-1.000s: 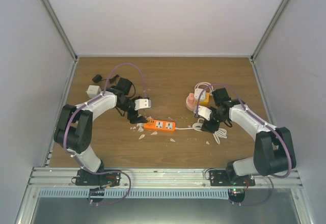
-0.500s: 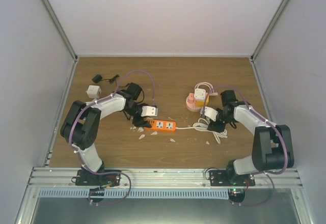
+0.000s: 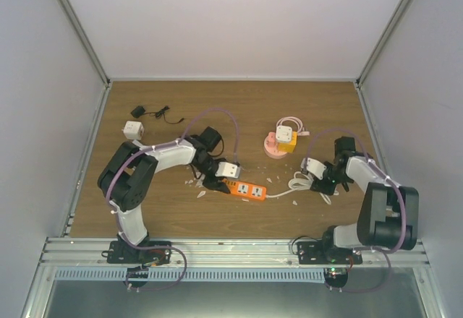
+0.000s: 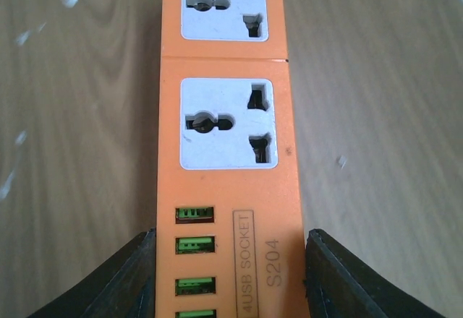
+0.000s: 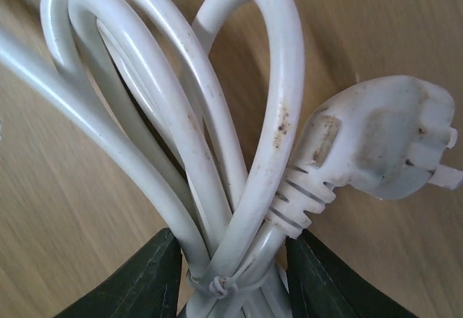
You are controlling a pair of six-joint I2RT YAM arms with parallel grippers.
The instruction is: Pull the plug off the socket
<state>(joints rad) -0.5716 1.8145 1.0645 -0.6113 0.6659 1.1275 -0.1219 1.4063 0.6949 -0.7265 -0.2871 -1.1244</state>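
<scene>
Since a second ago my left arm has swung inward, and the orange power strip (image 3: 249, 189) has slid and turned with it. My right tool (image 3: 315, 182) has drawn outward with the white cable bundle (image 3: 296, 183). From above, my left tool (image 3: 224, 183) sits at the strip's end.

At my left wrist, the strip runs straight ahead, its USB end between my fingers (image 4: 130, 278). They stand close on both sides, but I cannot tell whether they press. Both sockets ahead are empty.

At my right wrist, my tool is pinched onto the bundle's tied end. The plug (image 5: 383, 148) lies ahead and right, pins bare, against a loop.
</scene>
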